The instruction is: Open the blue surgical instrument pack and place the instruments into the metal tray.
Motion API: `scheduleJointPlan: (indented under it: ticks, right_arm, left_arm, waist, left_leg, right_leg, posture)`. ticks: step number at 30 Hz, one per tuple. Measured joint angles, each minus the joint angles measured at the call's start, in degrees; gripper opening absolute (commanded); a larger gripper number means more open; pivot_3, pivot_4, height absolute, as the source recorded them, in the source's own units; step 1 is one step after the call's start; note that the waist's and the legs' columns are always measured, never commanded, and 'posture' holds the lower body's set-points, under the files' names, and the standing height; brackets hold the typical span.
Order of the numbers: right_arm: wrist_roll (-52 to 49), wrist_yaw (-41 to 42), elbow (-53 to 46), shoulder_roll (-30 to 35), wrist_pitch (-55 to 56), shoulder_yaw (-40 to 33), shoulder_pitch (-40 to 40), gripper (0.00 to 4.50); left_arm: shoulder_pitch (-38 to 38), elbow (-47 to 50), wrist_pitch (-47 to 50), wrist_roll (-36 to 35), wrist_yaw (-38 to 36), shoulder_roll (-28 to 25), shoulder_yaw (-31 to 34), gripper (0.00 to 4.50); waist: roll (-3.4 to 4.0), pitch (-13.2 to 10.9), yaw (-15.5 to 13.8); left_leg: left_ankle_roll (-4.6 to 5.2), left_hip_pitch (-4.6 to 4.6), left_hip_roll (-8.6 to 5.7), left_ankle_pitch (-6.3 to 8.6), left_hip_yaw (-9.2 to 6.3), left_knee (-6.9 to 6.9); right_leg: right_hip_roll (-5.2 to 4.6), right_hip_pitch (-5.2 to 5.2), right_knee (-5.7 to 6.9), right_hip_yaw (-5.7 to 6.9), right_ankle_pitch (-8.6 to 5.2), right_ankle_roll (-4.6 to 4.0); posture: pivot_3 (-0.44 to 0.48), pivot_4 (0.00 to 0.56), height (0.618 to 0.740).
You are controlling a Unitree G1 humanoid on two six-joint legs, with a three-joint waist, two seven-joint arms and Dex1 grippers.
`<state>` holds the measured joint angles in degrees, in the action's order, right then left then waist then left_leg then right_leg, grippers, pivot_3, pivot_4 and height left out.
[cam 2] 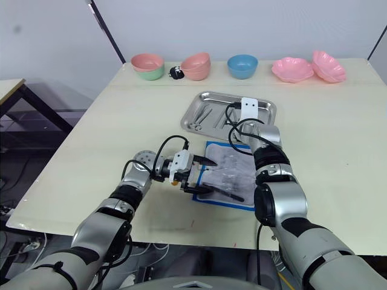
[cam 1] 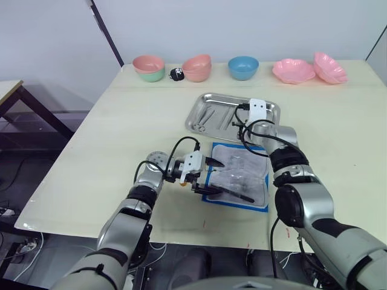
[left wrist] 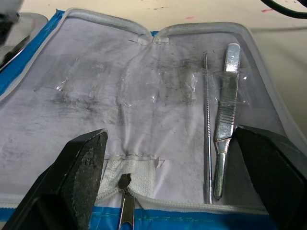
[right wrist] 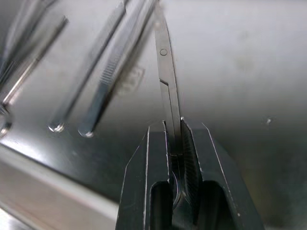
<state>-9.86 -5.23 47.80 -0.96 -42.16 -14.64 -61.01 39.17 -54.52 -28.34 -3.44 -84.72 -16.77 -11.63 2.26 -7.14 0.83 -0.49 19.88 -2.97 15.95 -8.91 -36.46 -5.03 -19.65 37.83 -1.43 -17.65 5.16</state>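
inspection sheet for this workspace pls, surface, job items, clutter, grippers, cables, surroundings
surface: pale table, bare at left
job's things: blue surgical instrument pack open flat; scalpel handle and probe inside; metal tray holds several instruments
clutter: bowls and pink dishes along far edge
grippers: left gripper open over pack; right gripper shut on scissors over tray
cables: black cable looped at left wrist
surroundings: dark side table at left

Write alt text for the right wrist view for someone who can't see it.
The right tool is shut on slim silver scissors, holding them over the metal tray. Beside them, other instruments already lie on the tray floor.
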Motion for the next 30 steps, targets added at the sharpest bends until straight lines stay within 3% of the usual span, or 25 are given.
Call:
scheduleJointPlan:
  ticks: [1,3,5,6,10,20,27,30]
  right_arm:
    - [0.02,0.17,0.48,0.04,0.41,0.13,-0.16,0.02]
    - [0.02,0.73,0.74,0.16,0.58,0.19,-0.23,0.86]
    - [0.04,1.76,0.84,0.49,0.70,0.66,-0.23,1.25]
    - [0.09,2.10,0.82,0.54,0.79,0.82,-0.23,1.75]
    - [0.23,2.37,-0.17,0.59,0.66,1.43,0.01,2.90]
    - [2.48,5.03,-26.25,5.43,-7.19,8.66,9.77,2.90]
    - [0.57,14.06,-47.83,12.40,-10.17,13.66,19.87,2.90]
    - [-2.34,23.69,-57.70,18.03,-4.48,14.93,28.46,2.90]
  left_arm:
    - [0.00,0.00,0.00,0.00,0.00,-0.01,0.00,4.50]
    - [-0.01,0.00,0.00,0.00,0.00,0.00,0.00,4.50]
    - [-0.03,0.00,0.00,0.00,0.01,-0.01,0.00,4.50]
    - [-0.03,0.00,0.00,0.00,0.01,-0.01,0.00,4.50]
    - [-0.03,0.00,0.00,0.00,0.01,-0.01,0.00,4.50]
    - [-0.04,-0.06,0.11,0.00,-0.01,0.20,0.00,4.50]
    - [-0.05,-0.06,0.11,0.00,0.07,0.23,0.00,4.50]
    - [-0.02,-0.07,0.13,0.00,-0.05,0.27,0.01,4.50]
  waist:
    - [0.01,0.01,0.00]
    - [0.00,0.02,0.00]
    - [0.00,0.02,0.01]
    - [0.00,0.03,0.01]
    - [0.00,0.03,0.01]
    - [-0.10,-0.03,-0.13]
    - [-0.20,-0.08,-0.17]
    - [-0.25,-0.10,-0.26]
  left_leg:
    - [0.00,0.00,0.00,0.00,0.00,0.00]
    - [0.00,0.00,0.00,0.00,0.00,0.00]
    - [0.00,0.00,0.00,0.00,0.00,0.00]
    - [0.00,0.00,0.00,0.00,-0.01,0.00]
    - [0.00,0.00,0.00,0.00,-0.01,0.01]
    - [-0.01,0.03,-0.03,0.00,-0.14,0.04]
    - [-0.01,0.06,-0.06,-0.01,-0.12,0.07]
    - [-0.01,0.08,-0.08,-0.01,-0.18,0.10]
  right_leg:
    - [0.00,0.00,0.00,0.00,0.00,0.00]
    - [0.00,0.00,0.00,0.00,0.00,0.00]
    - [0.00,0.00,0.00,0.00,0.00,0.00]
    - [0.00,0.00,0.00,0.00,-0.01,0.01]
    - [0.00,0.00,0.00,0.00,-0.01,0.01]
    - [0.00,0.00,-0.08,0.04,-0.12,0.20]
    - [-0.03,0.01,-0.16,0.04,-0.15,0.27]
    - [-0.03,0.05,-0.23,0.11,-0.24,0.44]
  posture:
    - [0.000,0.150,0.740]
    - [0.000,0.150,0.740]
    - [0.000,0.150,0.740]
    - [0.000,0.150,0.740]
    - [0.000,0.150,0.740]
    - [0.000,0.150,0.740]
    - [0.000,0.150,0.740]
    - [0.000,0.150,0.740]
